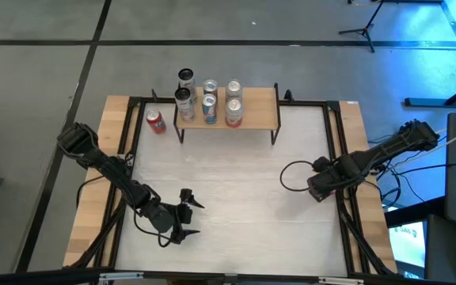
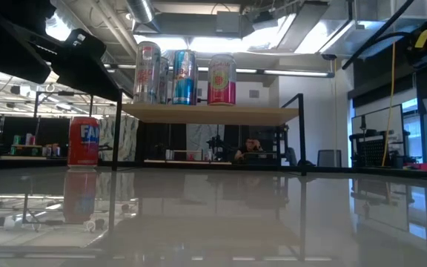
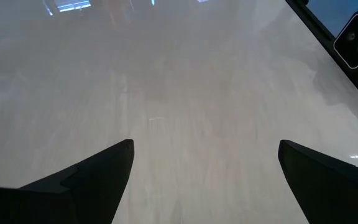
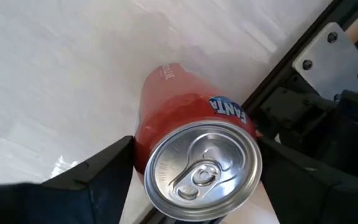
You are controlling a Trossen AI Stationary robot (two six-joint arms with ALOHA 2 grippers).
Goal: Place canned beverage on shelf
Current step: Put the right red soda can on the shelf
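— Pale bench [image 1: 236, 182]: where's the red can [image 4: 194, 162]?
— Clamped in the right pincer [image 4: 194, 180] by the bench's right edge. Shelf [image 1: 253, 119] at the far side holds six cans.
— Left pincer [image 1: 190, 216]?
— Fingers apart, empty, near front.

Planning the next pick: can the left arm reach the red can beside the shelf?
Probably yes: the left gripper is open, and only bare tabletop lies between it and the red can.

Two dark jointed arms, black looping cables [image 1: 291, 176].
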